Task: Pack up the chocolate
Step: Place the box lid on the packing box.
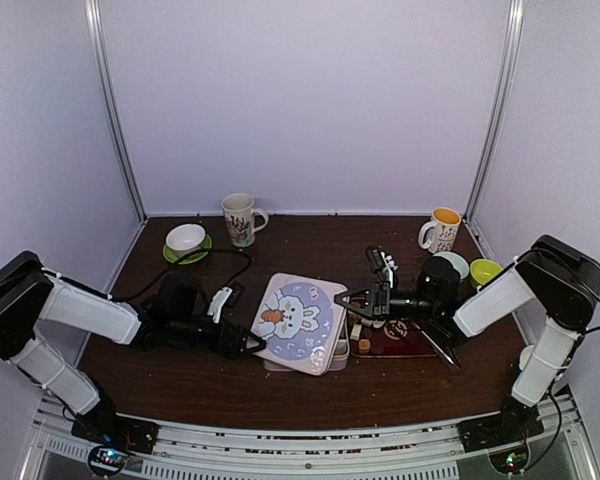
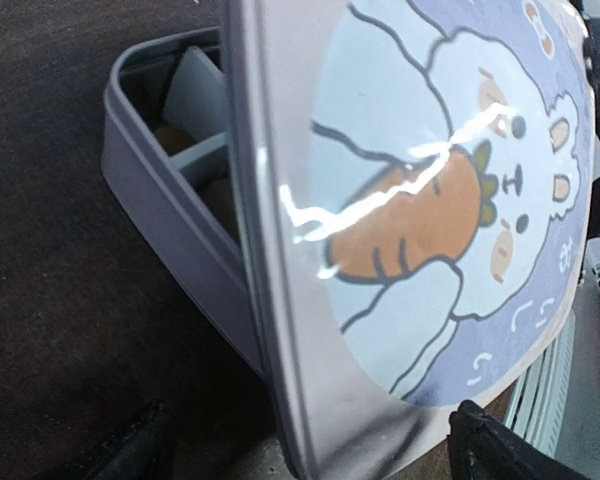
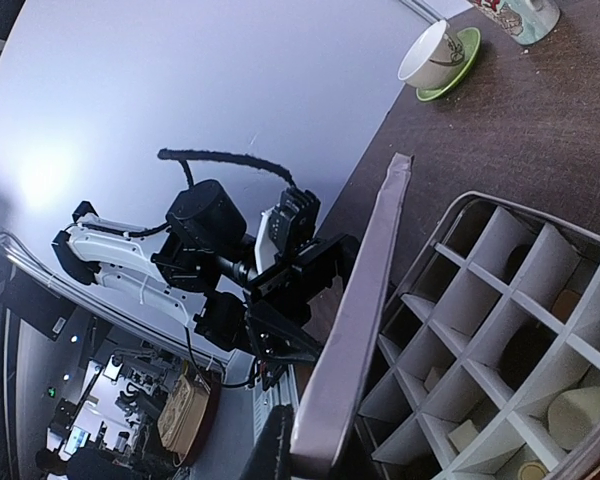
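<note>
**A:** Where is the chocolate [image 3: 578, 412]?

**B:** Mostly in the cells of the divided tin box [image 3: 500, 207]. There are cream, tan and dark bits, one to a cell, and several cells are bare. A few loose pieces [image 1: 363, 345] lie on the dark-red tray [image 1: 412, 345] just beside the box's right side.

**A:** And the lid?

**B:** The bunny lid [image 1: 298, 318] sits tilted over the box, its right edge raised and its left edge low toward the table. The right gripper [image 1: 348, 298] is closed and looks pinched on the raised rim (thin and glossy, so not much to bite on). The left gripper [image 1: 248, 345] is spread wide, with a finger on either side of the lid's low corner, clamping nothing.

**A:** So what worries you?

**B:** That single pinch. If the rim slips out of it, I'd expect the lid to drop crooked onto the box and either wedge on the dividers or knock pieces out of their cells. The low edge could also skid along the table, since nothing on that side holds it.

**A:** Anything else?

**B:** If the lid goes down now, the loose pieces get shut out. And a sideways shove on the lid could push the box into the tray and scatter them toward the tongs [image 1: 442, 347].
</note>
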Tool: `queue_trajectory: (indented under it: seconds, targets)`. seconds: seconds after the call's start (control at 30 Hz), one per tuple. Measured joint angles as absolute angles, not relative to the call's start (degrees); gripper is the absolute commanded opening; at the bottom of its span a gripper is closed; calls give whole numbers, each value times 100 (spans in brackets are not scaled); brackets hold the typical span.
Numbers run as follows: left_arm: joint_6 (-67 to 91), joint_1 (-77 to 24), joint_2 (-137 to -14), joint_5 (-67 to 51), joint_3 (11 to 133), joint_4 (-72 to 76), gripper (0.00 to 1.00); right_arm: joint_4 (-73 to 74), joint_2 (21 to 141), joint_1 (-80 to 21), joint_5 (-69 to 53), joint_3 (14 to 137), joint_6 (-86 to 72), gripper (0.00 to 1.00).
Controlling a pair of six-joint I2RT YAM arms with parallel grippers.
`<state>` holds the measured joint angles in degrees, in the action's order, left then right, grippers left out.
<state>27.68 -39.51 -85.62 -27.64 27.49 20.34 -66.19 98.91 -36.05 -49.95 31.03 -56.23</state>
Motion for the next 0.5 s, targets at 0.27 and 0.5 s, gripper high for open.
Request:
queue_trajectory:
  seconds: [0.27, 0.5]
  targets:
    - [2412, -4178, -8665, -2856, 2742, 2274, 93, -6405, 10029, -3507, -5159, 3295, -5623, 10]
    - [2414, -4202, -8890, -2956, 2779, 2307, 88, -6001, 10112, -3406, -5238, 3474, -5590, 12]
